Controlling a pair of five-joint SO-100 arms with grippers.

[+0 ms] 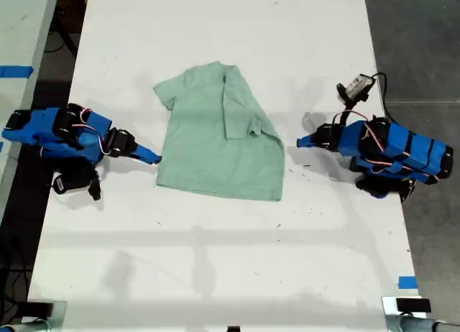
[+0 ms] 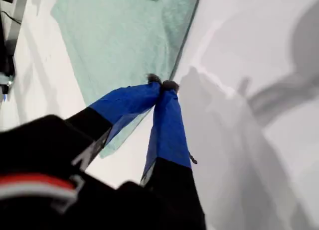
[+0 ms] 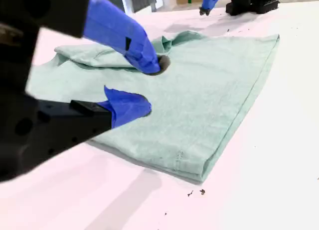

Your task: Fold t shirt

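White counter carries everything, and the t shirt lies flat on it between my two arms. It is pale mint green. One sleeve side is folded over onto the body, so the folded edge faces my first hand.

My first hand has its two blue fingers pressed together at the dark tips, and nothing is between them. The t shirt is just in front of this hand, and the tips are beside the cloth edge, not on it.

My second hand is at the opposite side of the cloth, close to a hem corner. This hand is spread. Both fingertips are in the air by the near edge. The fingers do not touch the cloth. My first arm shows far beyond the cloth from there.
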